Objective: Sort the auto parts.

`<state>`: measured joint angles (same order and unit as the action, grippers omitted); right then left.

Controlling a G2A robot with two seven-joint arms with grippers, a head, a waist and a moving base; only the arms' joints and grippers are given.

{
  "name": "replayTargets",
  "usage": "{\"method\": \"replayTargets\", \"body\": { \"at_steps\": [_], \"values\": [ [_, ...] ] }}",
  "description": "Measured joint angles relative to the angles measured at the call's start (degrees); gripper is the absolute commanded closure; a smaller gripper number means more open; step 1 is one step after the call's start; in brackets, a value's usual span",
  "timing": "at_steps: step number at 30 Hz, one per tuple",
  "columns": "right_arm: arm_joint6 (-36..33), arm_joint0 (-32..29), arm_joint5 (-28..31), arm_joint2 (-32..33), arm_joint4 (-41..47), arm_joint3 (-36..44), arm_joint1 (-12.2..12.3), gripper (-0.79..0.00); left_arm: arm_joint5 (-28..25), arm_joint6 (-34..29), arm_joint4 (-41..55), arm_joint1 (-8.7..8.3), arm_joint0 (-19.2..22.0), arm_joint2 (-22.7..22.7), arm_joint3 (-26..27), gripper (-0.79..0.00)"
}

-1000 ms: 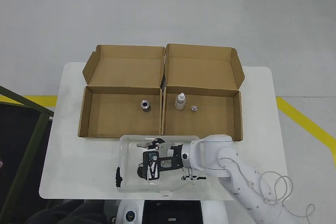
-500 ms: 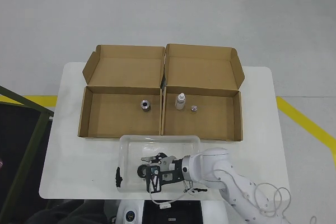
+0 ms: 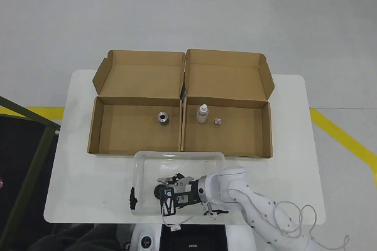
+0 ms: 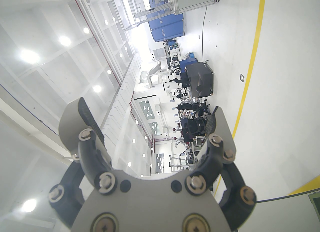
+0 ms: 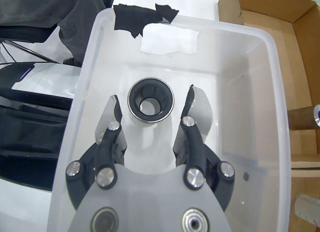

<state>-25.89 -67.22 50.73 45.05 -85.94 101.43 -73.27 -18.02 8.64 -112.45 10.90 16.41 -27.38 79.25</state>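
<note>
**Right claw spread wide around a bearing in the clear bin**

The right gripper (image 5: 153, 94) is lowered into the clear plastic bin (image 5: 272, 50) at the near edge of the table (image 3: 69, 176). Its fingers are spread wide, and a black-and-metal cylindrical bearing (image 5: 150, 102) is seen standing on end between them, with a gap on each side and no contact visible. A strip of black tape (image 5: 135, 19) is stuck to the bin's left wall. Two open cardboard boxes are placed behind the bin: a metal cylinder (image 3: 161, 117) is kept in the left box (image 3: 113, 135), and a small white bottle (image 3: 202, 113) and a small metal part (image 3: 217, 121) in the right box (image 3: 245, 135). The left gripper (image 4: 148, 112) is held wide open and empty, aimed away into the hall.
</note>
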Motion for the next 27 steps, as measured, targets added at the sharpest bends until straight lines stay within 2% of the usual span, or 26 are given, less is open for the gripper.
{"method": "replayTargets", "body": {
  "at_steps": [10, 15, 17, 19, 20, 21, 26, 27],
  "values": [
    [0.6, 4.0, -1.9, -3.7, 1.6, -5.6, -1.3, -0.505, 0.0, 0.0, 0.0, 0.00, 0.0, 0.0, 0.0, -0.785],
    [1.2, 5.0, -2.2, -4.8, 2.3, -7.3, -1.6, -0.496, 0.0, 0.0, 0.0, 0.00, 0.0, 0.0, 0.0, -0.785],
    [1.5, 5.3, -2.2, -5.1, 2.5, -7.9, -1.7, -0.394, 0.0, 0.0, 0.0, 0.00, 0.0, 0.0, 0.0, -0.785],
    [2.0, 5.7, -2.2, -5.3, 2.7, -8.6, -1.8, -0.360, 0.0, 0.0, 0.0, 0.00, 0.0, 0.0, 0.0, -0.785],
    [2.2, 5.8, -2.2, -5.3, 2.8, -8.8, -1.8, -0.305, 0.0, 0.0, 0.0, 0.00, 0.0, 0.0, 0.0, -0.785],
    [2.4, 6.0, -2.2, -5.3, 3.0, -9.0, -1.8, -0.283, 0.0, 0.0, 0.0, 0.00, 0.0, 0.0, 0.0, -0.785],
    [4.6, 6.6, -1.4, -4.9, 4.5, -10.2, -1.8, -0.012, 0.0, 0.0, 0.0, 0.00, 0.0, 0.0, 0.0, -0.785],
    [4.9, 6.7, -1.3, -4.7, 4.6, -10.3, -1.8, 0.000, 0.0, 0.0, 0.0, 0.00, 0.0, 0.0, 0.0, -0.785]
  ]
}}
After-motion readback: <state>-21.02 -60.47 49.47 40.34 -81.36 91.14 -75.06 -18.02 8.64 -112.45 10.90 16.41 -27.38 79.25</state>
